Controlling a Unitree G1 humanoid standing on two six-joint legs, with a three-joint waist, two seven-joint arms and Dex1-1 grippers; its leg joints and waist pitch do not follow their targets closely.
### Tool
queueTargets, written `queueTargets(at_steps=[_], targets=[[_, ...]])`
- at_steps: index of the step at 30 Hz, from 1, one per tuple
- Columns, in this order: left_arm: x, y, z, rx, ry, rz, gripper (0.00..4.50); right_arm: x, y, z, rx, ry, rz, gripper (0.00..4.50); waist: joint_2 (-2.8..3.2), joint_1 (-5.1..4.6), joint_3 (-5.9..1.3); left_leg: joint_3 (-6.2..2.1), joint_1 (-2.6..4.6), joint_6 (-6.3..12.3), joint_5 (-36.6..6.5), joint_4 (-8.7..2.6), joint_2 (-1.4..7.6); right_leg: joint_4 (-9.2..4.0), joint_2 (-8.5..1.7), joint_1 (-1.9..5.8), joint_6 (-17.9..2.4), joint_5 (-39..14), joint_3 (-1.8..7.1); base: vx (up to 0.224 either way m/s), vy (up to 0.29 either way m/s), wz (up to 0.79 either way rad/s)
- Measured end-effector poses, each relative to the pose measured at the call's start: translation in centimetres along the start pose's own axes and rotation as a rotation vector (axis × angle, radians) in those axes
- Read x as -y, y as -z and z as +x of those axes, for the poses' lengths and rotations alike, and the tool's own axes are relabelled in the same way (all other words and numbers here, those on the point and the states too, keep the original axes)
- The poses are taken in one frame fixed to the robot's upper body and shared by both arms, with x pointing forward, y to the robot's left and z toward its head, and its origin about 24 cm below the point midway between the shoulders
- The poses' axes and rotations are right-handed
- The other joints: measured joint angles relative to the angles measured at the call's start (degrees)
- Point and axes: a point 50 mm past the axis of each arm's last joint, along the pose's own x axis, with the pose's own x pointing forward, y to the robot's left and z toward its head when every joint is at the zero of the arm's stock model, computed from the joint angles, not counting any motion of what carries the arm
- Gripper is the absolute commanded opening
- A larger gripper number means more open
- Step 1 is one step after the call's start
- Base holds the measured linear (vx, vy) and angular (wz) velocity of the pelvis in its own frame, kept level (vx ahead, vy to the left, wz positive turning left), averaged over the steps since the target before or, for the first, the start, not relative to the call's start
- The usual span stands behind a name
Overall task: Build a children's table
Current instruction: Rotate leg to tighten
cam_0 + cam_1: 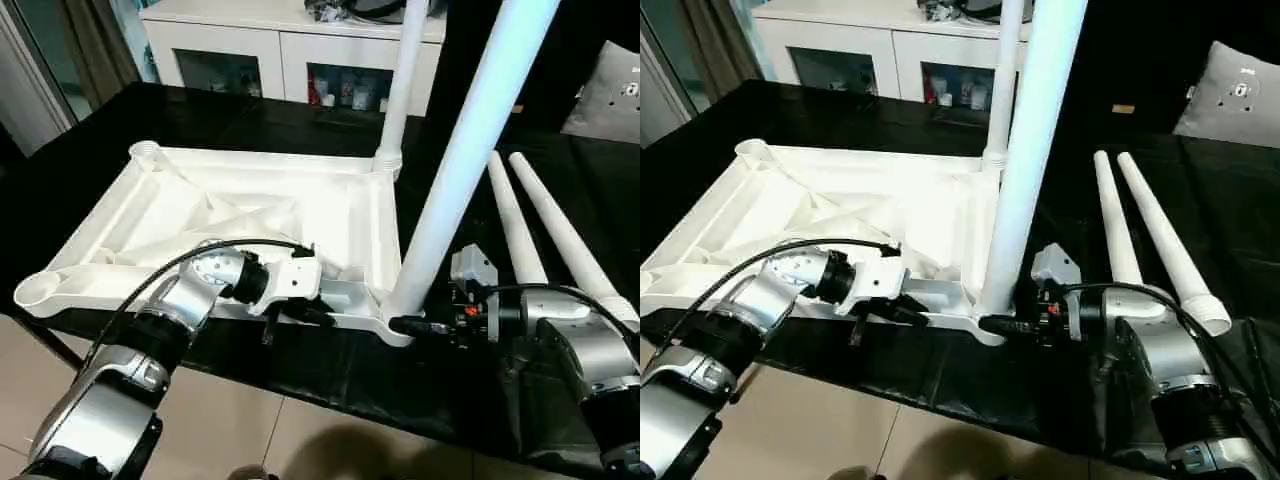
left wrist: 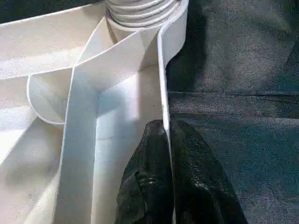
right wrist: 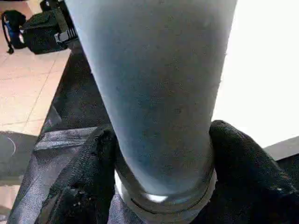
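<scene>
Table top (image 1: 250, 215) lies underside up on black worktop (image 1: 300, 375), ribs facing up, near long edge close to worktop edge. Two legs already standing in corner sockets: far right leg (image 1: 403, 80) and near right leg (image 1: 470, 150), the latter leaning slightly. Two spare legs (image 1: 545, 225) lie side by side on worktop, right of table top, not touching it.

Left pincer (image 2: 167, 154): fingers closed tight, pinching the thin near rim wall of table top, one finger inside the rim and one outside, a little way left of the near right corner socket.

Right pincer (image 3: 161, 168): fingers (image 3: 238, 163) set on either side of near right leg's base, just above socket collar, both pads against the leg. Gripping the leg.

White cabinet (image 1: 280, 45) with glass doors behind worktop. Grey cushion (image 1: 605, 95) far right.
</scene>
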Motion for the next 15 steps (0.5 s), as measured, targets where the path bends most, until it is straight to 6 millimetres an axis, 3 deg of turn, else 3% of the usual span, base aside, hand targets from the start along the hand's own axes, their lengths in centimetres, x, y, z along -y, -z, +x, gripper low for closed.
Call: queueTargets(at_steps=[4,7,9,12,15], targets=[[0.0,0.1,0.2,0.003,-0.008,-0.029,0.00,-0.5,0.4,0.4,0.019,0.033,0.045,2.66,-0.02,0.01,-0.05,-0.01,0.01,-0.03,-0.01,0.00,0.00,0.00,0.00,0.13,0.02,-0.01,0.01,0.000,0.000,0.00],[-0.1,0.4,0.4,0.001,-0.067,-0.104,0.00,-0.4,0.4,1.5,0.042,0.123,0.103,2.66,-0.01,-0.41,-0.05,-0.02,0.48,-0.19,-0.07,0.01,0.00,-0.01,0.00,0.49,0.18,-0.09,0.03,0.000,0.000,0.00],[-0.3,0.5,0.8,-0.008,-0.146,-0.180,0.00,0.1,0.5,2.5,0.073,0.257,0.155,2.66,-0.03,-1.35,-0.04,-0.04,1.02,-0.21,-0.08,0.00,-0.01,-0.10,0.00,0.85,0.22,-0.11,0.02,0.000,0.000,0.00],[-0.9,-0.1,2.2,0.002,-0.240,-0.266,0.00,1.0,0.6,3.3,0.116,0.466,0.222,2.66,0.00,-2.92,-0.03,-0.11,1.05,-0.22,-0.07,0.09,-0.05,-0.39,-0.04,0.87,0.24,-0.12,-0.06,0.000,0.000,0.00],[-1.3,-1.1,4.2,0.031,-0.331,-0.342,0.00,2.2,0.4,3.7,0.125,0.643,0.269,2.66,0.03,-3.81,-0.02,-0.13,0.94,-0.20,-0.07,0.17,-0.06,-0.74,-0.04,0.89,0.24,-0.12,-0.14,0.000,0.000,0.00]])
